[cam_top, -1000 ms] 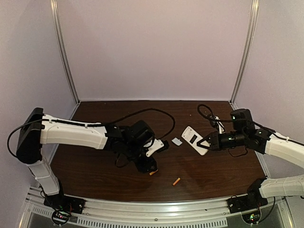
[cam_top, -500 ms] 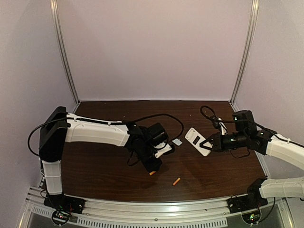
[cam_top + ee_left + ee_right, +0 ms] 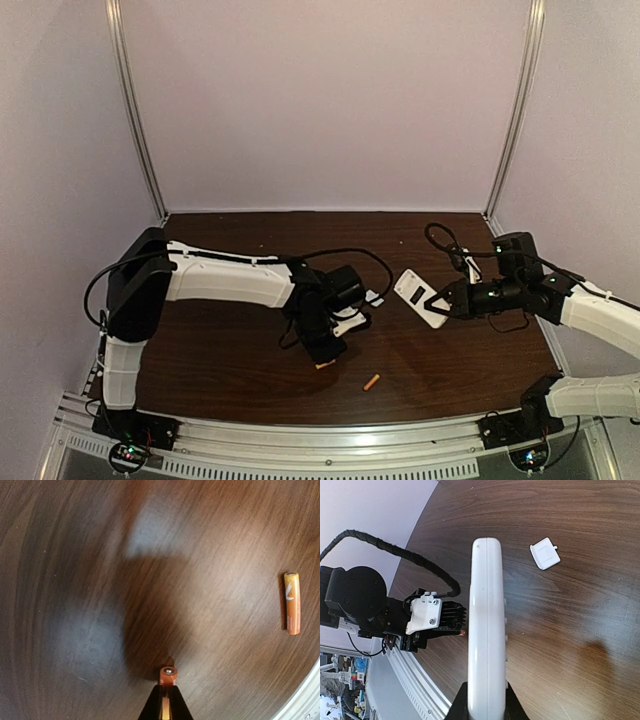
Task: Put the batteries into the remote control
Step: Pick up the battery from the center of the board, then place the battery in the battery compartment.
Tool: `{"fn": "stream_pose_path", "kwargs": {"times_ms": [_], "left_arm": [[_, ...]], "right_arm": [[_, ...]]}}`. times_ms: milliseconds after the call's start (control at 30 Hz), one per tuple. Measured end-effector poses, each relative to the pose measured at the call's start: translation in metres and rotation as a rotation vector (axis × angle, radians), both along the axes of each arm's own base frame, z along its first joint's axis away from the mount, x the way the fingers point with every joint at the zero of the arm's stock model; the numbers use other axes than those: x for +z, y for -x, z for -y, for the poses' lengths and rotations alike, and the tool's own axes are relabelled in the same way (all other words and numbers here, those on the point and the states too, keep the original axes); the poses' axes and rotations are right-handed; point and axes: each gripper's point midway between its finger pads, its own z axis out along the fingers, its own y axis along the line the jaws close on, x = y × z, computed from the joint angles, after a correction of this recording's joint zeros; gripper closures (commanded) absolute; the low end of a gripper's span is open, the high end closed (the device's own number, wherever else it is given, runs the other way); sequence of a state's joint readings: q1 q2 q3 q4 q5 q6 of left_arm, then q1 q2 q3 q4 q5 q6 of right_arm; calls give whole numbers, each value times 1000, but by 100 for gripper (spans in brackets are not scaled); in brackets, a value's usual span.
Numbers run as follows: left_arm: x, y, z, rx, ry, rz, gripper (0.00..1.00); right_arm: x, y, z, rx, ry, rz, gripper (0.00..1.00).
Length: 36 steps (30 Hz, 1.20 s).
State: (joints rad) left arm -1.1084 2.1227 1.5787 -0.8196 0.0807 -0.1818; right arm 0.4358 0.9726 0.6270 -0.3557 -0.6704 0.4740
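- left claw (image 3: 322,357), near the table's (image 3: 200,365) middle and toward 6 o'clock, is clenched on the gripped battery (image 3: 168,675); the wrist view shows the orange cylinder end-on, pinched between the two fingertips; whether it touches the wood I cannot tell
- loose battery (image 3: 371,381) lies flat on the table at 4 o'clock of the gripped one, near it but apart, nothing touching it; in the left wrist view it sits at 2 o'clock, lengthwise
- small white cover piece (image 3: 544,555) lies flat on the table just beside the left arm, at 9 o'clock of the remote and apart from it
- remote control (image 3: 418,296) is at the table's 3 o'clock side; its white back with the dark slot faces up
- right claw (image 3: 447,303) is grasping the remote control by its 4 o'clock end; the right wrist view shows the handset edge-on between the fingers
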Motion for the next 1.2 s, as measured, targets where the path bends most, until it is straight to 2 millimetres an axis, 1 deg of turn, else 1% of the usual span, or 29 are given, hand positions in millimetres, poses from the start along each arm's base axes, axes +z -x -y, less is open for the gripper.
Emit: {"fn": "stream_pose_path", "kwargs": {"times_ms": [100,267,367,467,533,567,600,767,867,900,933,967,1033,1100,1133,1200], "left_arm": [[0,-1,-1,0,-11,5,95],[-1,0,-4,-3,-28,8,88],[-4,3,-6,-13,-46,8,87],[-9,9,-9,-32,-77,12,92],[-9,9,-9,-39,-87,26,95],[-9,9,-10,-40,-94,34,99],[-9,9,-11,-41,-102,41,100],[-9,5,-16,-35,-116,69,100],[-6,3,-27,-7,-88,69,100],[-2,1,-32,11,-70,69,100],[5,-2,-35,29,-38,70,100],[17,-7,-38,50,6,82,100],[47,-18,-37,79,122,133,100],[88,-28,-32,100,282,217,100],[112,-31,-29,104,377,267,100],[151,-32,-24,104,526,342,100]], "right_arm": [[0,1,-1,4,-3,-1,100],[0,1,-1,9,-4,-4,100],[-2,1,-1,11,-2,-8,100],[-4,1,-1,14,0,-15,100],[-4,1,-2,17,0,-17,100],[-5,1,-2,19,2,-17,100],[-6,1,-2,21,4,-17,100],[-8,1,-3,29,5,-23,100],[-5,2,-5,35,-13,-27,100],[-5,2,-6,37,-25,-30,100],[-4,3,-7,40,-35,-32,100],[-3,4,-8,41,-46,-38,100],[-2,6,-12,50,-70,-50,100],[-2,10,-16,59,-97,-65,100],[-2,12,-19,66,-111,-72,100],[-2,16,-25,78,-135,-90,100]]}}
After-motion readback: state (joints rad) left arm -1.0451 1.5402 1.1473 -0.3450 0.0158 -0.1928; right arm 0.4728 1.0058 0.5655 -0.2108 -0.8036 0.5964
